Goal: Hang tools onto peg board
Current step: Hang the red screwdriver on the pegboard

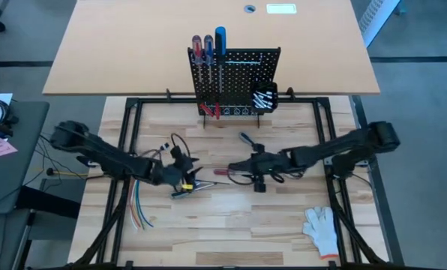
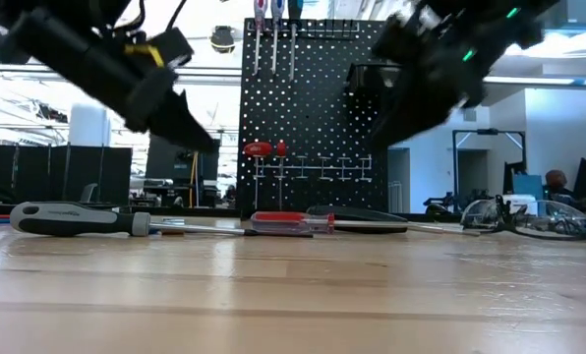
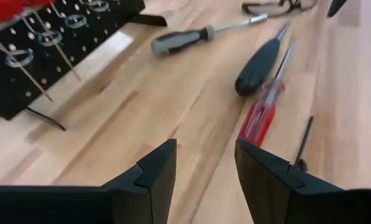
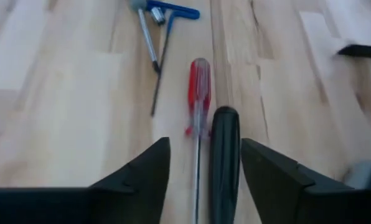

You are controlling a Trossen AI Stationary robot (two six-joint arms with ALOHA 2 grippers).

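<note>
Between the open, empty fingers of the right gripper [image 4: 201,180], the black screwdriver [image 4: 225,155] is seen flat on the table [image 4: 67,112], pointing straight ahead, beside the red screwdriver [image 4: 198,87], far from the peg board [image 1: 235,79].

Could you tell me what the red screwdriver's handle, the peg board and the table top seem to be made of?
Red screwdriver handle: looks like clear glossy plastic, since it is see-through. Peg board: probably black painted metal, thin and evenly punched with holes. Table top: pale wood planks with visible grain and seams.
</note>
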